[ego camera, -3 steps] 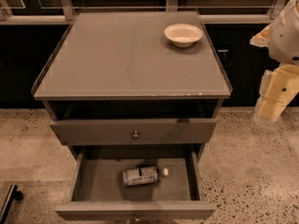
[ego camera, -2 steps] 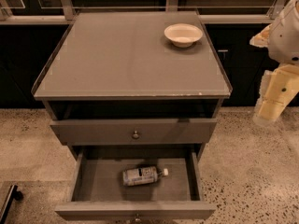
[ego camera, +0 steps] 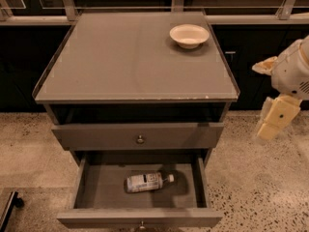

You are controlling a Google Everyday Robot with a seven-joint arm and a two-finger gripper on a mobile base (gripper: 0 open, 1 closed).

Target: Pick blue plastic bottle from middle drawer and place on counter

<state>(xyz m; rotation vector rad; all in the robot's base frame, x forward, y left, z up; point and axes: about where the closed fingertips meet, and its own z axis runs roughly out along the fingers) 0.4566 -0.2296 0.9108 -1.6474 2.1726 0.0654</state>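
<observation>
The blue plastic bottle (ego camera: 147, 181) lies on its side on the floor of the open middle drawer (ego camera: 104, 190), white cap pointing right. The counter (ego camera: 125, 57) is the flat grey top of the cabinet above it. My gripper (ego camera: 269, 127) is cream coloured and hangs at the right edge of the view, beside the cabinet a little above the height of the counter top. It is well away from the bottle and holds nothing that I can see.
A cream bowl (ego camera: 189, 35) stands at the back right of the counter. The upper drawer front (ego camera: 140, 135) with its round knob is pushed in above the open drawer. Speckled floor surrounds the cabinet; dark cabinets and a rail run behind.
My arm and gripper have dropped a little and shifted slightly left, toward the cabinet. The bottle, the drawer and the bowl have not moved.
</observation>
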